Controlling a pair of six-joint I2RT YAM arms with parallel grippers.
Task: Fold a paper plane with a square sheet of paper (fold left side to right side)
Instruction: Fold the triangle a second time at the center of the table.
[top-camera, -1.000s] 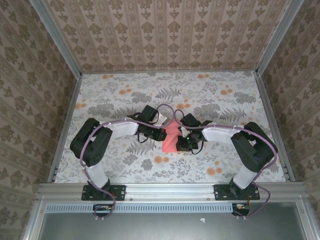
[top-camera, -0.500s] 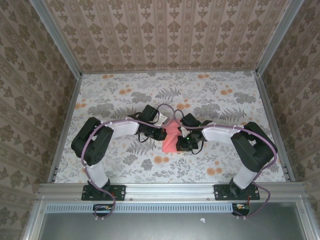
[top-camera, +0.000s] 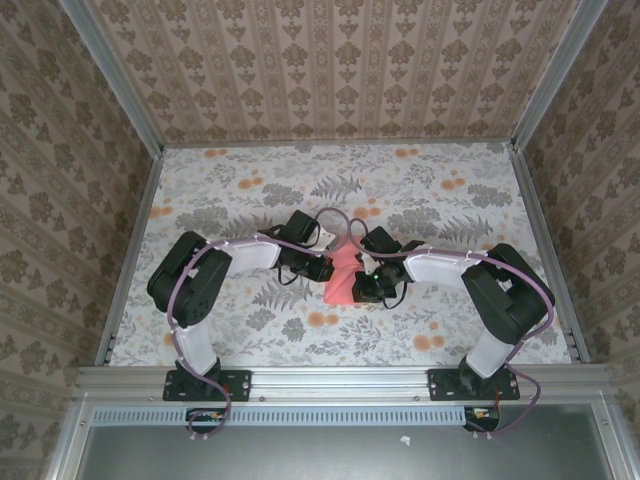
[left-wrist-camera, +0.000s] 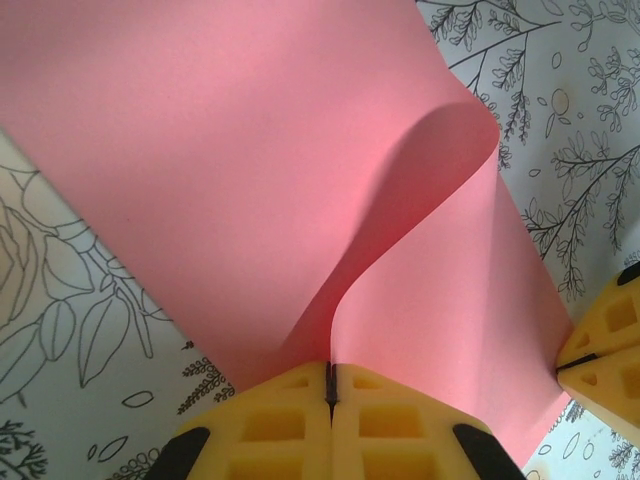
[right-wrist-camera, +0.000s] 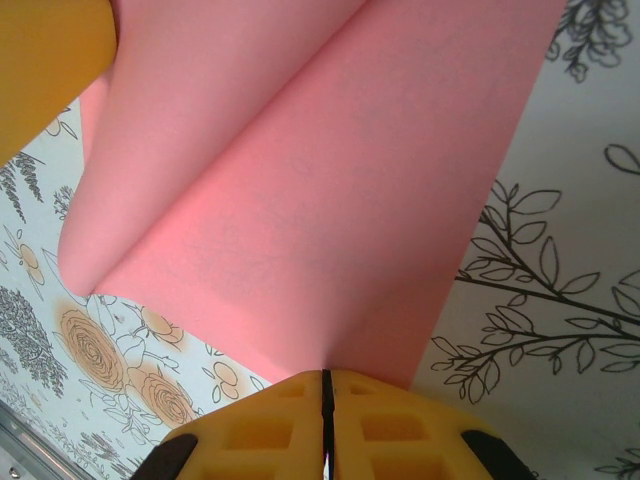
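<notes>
Square sheet of paper (left-wrist-camera: 250, 150) sits pinched by its edge in the shut left pincer (left-wrist-camera: 330, 385), rising from the jaws and bowing over in a soft, uncreased curl. The closed right pincer (right-wrist-camera: 325, 385) nips another edge just beside it, over the desk (right-wrist-camera: 560, 200). I judge the left-to-right fold half done: next, lay the carried edge flush on the right one and press a crease along the doubled sheet's long axis, which runs outward from the arms between both pincers.
</notes>
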